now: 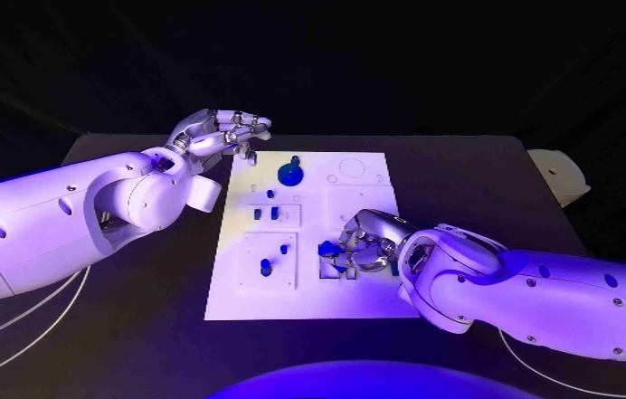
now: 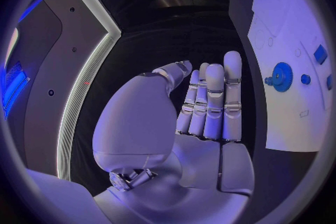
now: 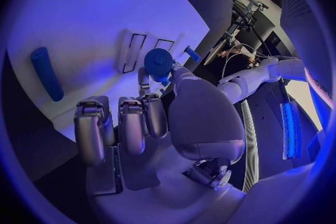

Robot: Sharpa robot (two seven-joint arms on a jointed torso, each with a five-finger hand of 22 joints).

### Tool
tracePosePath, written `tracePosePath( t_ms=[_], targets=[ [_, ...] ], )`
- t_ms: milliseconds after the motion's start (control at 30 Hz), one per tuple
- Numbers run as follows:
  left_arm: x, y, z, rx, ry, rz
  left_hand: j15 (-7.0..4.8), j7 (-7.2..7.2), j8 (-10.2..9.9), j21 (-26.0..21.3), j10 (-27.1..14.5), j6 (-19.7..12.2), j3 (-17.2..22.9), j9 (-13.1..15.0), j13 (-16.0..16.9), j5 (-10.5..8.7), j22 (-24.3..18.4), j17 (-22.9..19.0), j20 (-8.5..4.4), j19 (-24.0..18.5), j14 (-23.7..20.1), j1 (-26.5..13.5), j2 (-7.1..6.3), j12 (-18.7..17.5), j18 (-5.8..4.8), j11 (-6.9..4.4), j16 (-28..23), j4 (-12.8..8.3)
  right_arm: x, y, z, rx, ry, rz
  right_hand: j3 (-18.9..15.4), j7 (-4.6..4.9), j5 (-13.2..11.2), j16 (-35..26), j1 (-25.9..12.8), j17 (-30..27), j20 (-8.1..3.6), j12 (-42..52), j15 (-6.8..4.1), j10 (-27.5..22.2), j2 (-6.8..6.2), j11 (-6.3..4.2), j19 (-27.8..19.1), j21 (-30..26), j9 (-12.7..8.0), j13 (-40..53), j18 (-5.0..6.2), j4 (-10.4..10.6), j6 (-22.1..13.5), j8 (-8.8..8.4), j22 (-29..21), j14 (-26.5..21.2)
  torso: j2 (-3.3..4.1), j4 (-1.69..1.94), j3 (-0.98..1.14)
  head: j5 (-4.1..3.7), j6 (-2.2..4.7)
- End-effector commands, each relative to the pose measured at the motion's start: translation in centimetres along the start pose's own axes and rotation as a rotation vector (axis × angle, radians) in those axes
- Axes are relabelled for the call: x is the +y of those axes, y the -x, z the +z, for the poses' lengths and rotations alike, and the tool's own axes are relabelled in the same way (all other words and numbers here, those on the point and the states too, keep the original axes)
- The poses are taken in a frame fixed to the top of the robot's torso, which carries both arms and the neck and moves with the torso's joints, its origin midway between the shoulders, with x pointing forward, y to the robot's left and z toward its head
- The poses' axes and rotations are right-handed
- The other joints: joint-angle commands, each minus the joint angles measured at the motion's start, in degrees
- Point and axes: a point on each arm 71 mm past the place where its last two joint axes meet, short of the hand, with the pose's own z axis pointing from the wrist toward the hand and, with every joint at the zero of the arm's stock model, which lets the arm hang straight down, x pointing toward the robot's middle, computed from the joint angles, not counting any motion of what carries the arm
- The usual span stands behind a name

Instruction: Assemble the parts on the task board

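Head view: the white task board (image 1: 307, 304) lies in the middle of the black table (image 1: 496, 182). The left hand (image 1: 219, 134) hangs above the board's far left corner with its fingers nearly straight and nothing visible in them. A blue gear (image 1: 291, 175) sits on the far part of the board, and small blue pegs (image 1: 275, 213) stand in the recesses nearer the middle. The right hand (image 1: 363, 241) is raised over the near right part of the board, fingers closed around a small blue part (image 1: 330, 249) above a recess.

Left wrist view: the left hand (image 2: 203, 106) is free of any part, its fingers straight and pressed together, the thumb folded alongside. The gear (image 2: 282, 76) and a small blue peg (image 2: 305, 79) lie on the board (image 2: 280, 123) beside it, well apart from the fingers.

Right wrist view: the right hand (image 3: 150, 117) pinches a round blue part (image 3: 158, 60) between thumb and fingertip, above the board (image 3: 91, 22). A blue cylinder (image 3: 46, 73) lies flat on the board, apart from the hand. Two rectangular slots (image 3: 147, 47) are next to the held part.

Risk: whether the part is aligned with its seat cannot be told. If it goes down tilted, it may jam or slip from the pinch. The board appears unrestrained, so sideways force could shift it.
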Motion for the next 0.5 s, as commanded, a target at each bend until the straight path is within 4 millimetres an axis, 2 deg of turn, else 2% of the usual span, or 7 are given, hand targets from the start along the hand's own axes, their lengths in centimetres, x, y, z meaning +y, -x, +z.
tracePosePath(
  t_ms=[33,200,333,500],
  targets=[
    [-0.07,-0.24,0.00,0.019,-0.002,-0.008,-0.09,0.02,0.29,-0.25,-0.33,-0.50,0.01,0.08,0.05,-0.02,-0.05,-0.07,0.37,0.14,-0.45,0.10,0.57,0.20,0.39,-0.06,-0.16,0.29,-0.32,0.16,0.11,-0.013,-0.011,-0.062,0.25,-4.11,-0.24,0.22,-0.64,14.32,-0.50,0.55,-0.44,2.74,0.25,-0.49,6.09,0.26,2.09,9.83,-0.82,-0.08,4.41,0.36,15.07,5.80,-0.04,-0.01,0.06,-0.11,-0.03],
    [-0.06,-0.21,-0.02,0.019,0.000,-0.008,-0.09,0.03,0.31,-0.26,-0.38,-0.52,0.01,0.09,0.06,-0.02,-0.06,-0.07,0.37,0.15,-0.46,0.11,0.57,0.24,0.39,-0.05,-0.16,0.29,-0.15,0.08,0.09,-0.008,-0.005,-0.076,0.10,-4.22,-0.23,0.27,-2.30,14.46,-0.61,1.09,-0.54,3.00,0.59,-0.60,6.09,0.26,2.34,10.23,-0.82,-0.06,4.52,0.78,15.07,5.83,-0.03,0.01,0.04,-0.22,-0.01],
    [-0.05,-0.20,-0.02,0.020,0.001,-0.008,-0.09,0.03,0.31,-0.26,-0.38,-0.52,0.01,0.09,0.06,-0.02,-0.06,-0.07,0.37,0.15,-0.46,0.11,0.57,0.24,0.39,-0.05,-0.16,0.29,-0.10,0.07,0.03,-0.007,0.000,-0.086,-0.07,-4.39,0.12,0.42,-4.53,14.83,-0.71,1.75,-0.64,3.31,1.35,-0.73,6.09,0.26,2.62,10.71,-0.82,-0.06,4.66,1.28,15.07,5.91,-0.04,0.05,0.06,-0.32,-0.05],
    [-0.04,-0.15,-0.04,0.019,0.003,-0.008,-0.09,0.03,0.31,-0.26,-0.38,-0.52,0.01,0.09,0.06,-0.02,-0.06,-0.07,0.37,0.15,-0.46,0.11,0.57,0.24,0.39,-0.05,-0.16,0.29,-0.30,0.14,-0.08,-0.004,-0.002,-0.104,0.14,-4.55,0.55,0.52,-5.09,15.09,-0.77,2.33,-0.74,3.56,1.85,-0.86,6.09,0.26,2.78,11.09,-0.82,-0.09,4.87,1.61,15.07,5.96,-0.01,-0.04,0.05,-0.33,-0.13]
  ],
)
